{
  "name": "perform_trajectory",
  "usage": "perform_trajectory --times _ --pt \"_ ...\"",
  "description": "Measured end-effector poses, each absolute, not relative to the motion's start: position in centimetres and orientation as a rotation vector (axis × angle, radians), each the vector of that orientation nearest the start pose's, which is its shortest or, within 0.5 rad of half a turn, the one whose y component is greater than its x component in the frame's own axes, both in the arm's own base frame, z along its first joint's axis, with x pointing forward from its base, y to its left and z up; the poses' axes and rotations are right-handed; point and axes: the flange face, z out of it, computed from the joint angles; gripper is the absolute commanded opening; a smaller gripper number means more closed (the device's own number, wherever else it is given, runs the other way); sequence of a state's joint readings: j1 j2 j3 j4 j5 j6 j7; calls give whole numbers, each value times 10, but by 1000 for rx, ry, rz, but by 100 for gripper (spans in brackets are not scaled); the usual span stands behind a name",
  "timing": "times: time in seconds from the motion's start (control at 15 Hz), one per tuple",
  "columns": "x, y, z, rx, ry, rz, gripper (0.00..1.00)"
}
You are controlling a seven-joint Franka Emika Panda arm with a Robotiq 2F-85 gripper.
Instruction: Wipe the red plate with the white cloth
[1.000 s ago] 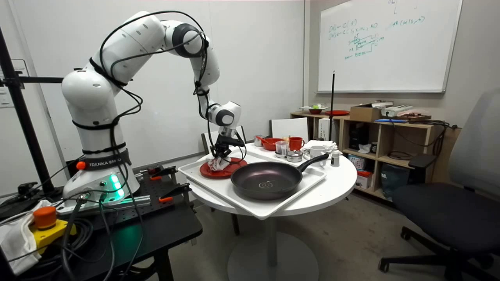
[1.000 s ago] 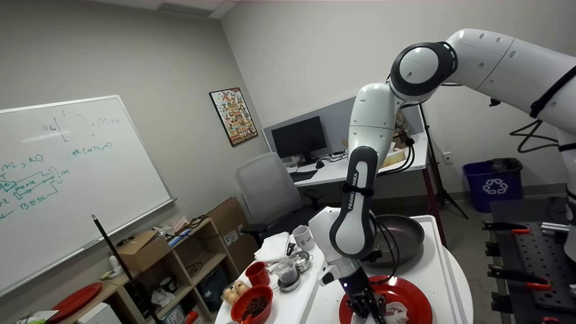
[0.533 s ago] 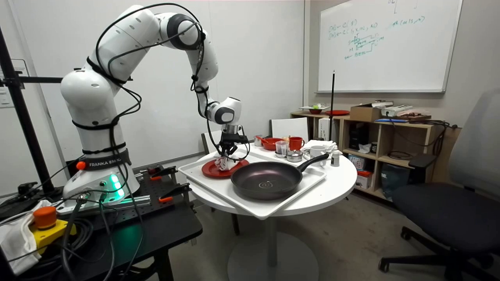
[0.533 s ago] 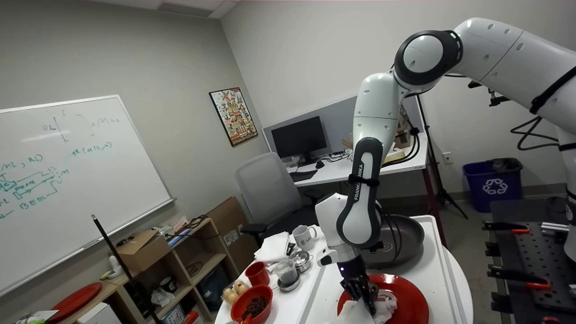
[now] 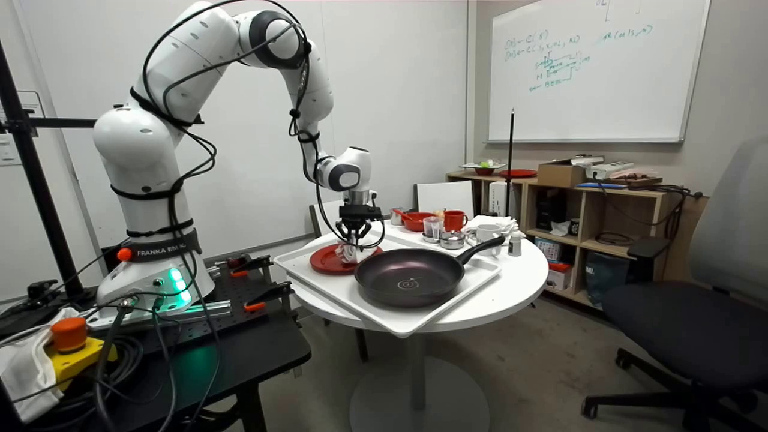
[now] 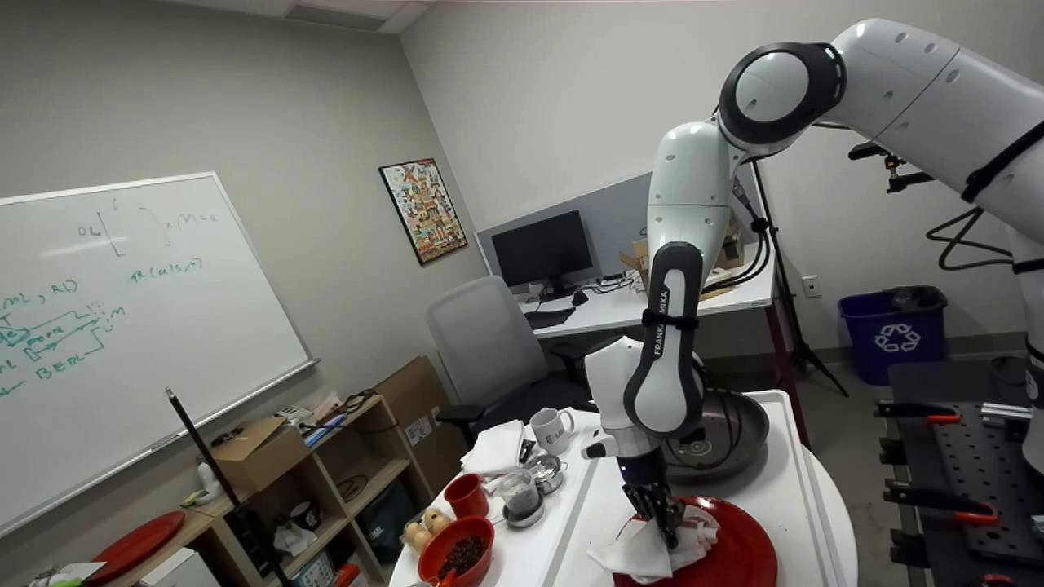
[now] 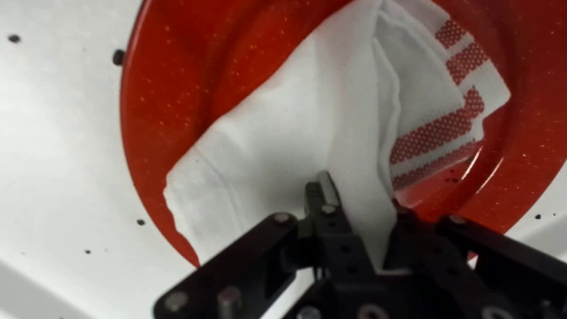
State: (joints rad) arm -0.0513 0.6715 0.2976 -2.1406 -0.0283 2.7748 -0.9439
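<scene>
The red plate (image 5: 326, 261) lies on the white tray (image 5: 336, 293) in both exterior views, and its rim also shows in the wrist view (image 7: 155, 133). The white cloth (image 7: 274, 128), with red checked stripes at one end, lies bunched on the plate. One end reaches over the plate's rim in an exterior view (image 6: 640, 556). My gripper (image 7: 361, 195) stands over the plate with its jaws on both sides of an upright fold of the cloth, shut on it. It points down, nearly upright, in an exterior view (image 5: 353, 241). The right fingertip is dark and partly hidden by cloth.
A dark frying pan (image 5: 411, 277) stands on the tray close beside the plate, its handle pointing away. A red bowl (image 6: 457, 550), a red cup (image 6: 466, 496), a white mug (image 6: 552, 430) and folded white cloths (image 6: 494, 448) stand farther along the table. Dark specks (image 7: 141, 222) dot the tray.
My gripper has turned from tilted to nearly upright and shifted slightly toward the pan side, carrying the cloth across the plate. The plate has slid slightly. More cloth now shows spread over the rim.
</scene>
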Motion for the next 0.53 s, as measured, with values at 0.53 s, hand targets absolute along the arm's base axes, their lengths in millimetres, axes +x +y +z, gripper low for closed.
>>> perform_trajectory --times 0.53 --pt "517 138 81 -2670 -1499 18 7"
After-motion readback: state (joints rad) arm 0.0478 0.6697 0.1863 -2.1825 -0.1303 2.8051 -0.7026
